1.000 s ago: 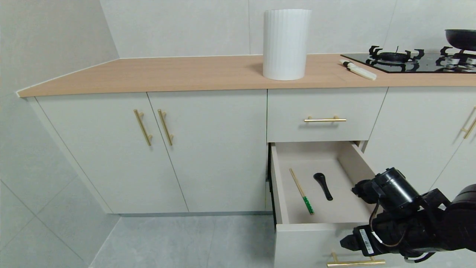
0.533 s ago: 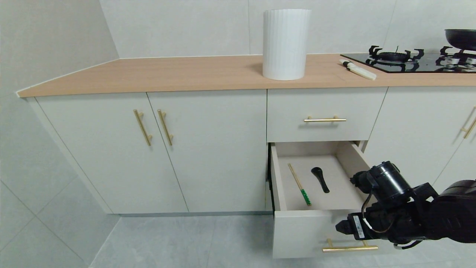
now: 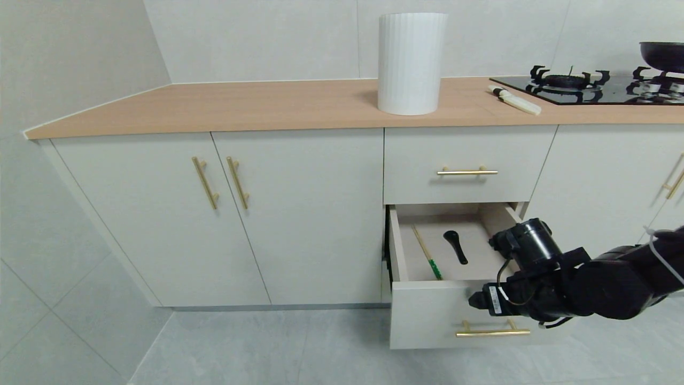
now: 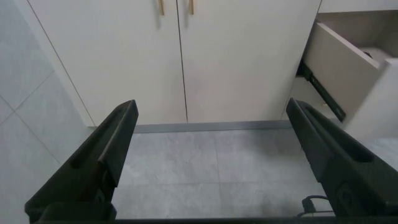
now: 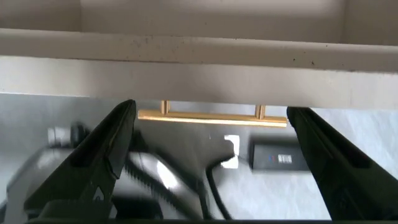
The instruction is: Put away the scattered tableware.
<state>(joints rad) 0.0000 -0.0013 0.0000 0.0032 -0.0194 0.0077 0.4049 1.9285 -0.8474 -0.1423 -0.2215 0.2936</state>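
Note:
The lower drawer (image 3: 427, 318) stands partly open under the counter. Inside it lie a pair of wooden chopsticks with green ends (image 3: 426, 258) and a black spoon (image 3: 455, 247). My right gripper (image 3: 481, 305) is at the drawer's front panel, just above its brass handle (image 3: 492, 332). In the right wrist view the right gripper (image 5: 210, 112) is open, with the handle (image 5: 211, 117) and the panel's top edge (image 5: 199, 53) between its fingers. My left gripper (image 4: 211, 106) hangs open over the floor before the cabinet doors, holding nothing, with the drawer's side (image 4: 342, 56) beside it.
On the wooden counter (image 3: 240, 107) stand a tall white ribbed container (image 3: 411, 63) and a white-handled knife (image 3: 514, 100). A gas hob (image 3: 593, 85) with a black pan (image 3: 662, 53) is at the far right. The upper drawer (image 3: 465, 166) is closed.
The drawer has slid inward toward the cabinet, showing less of its inside. My right arm has moved forward with its front panel.

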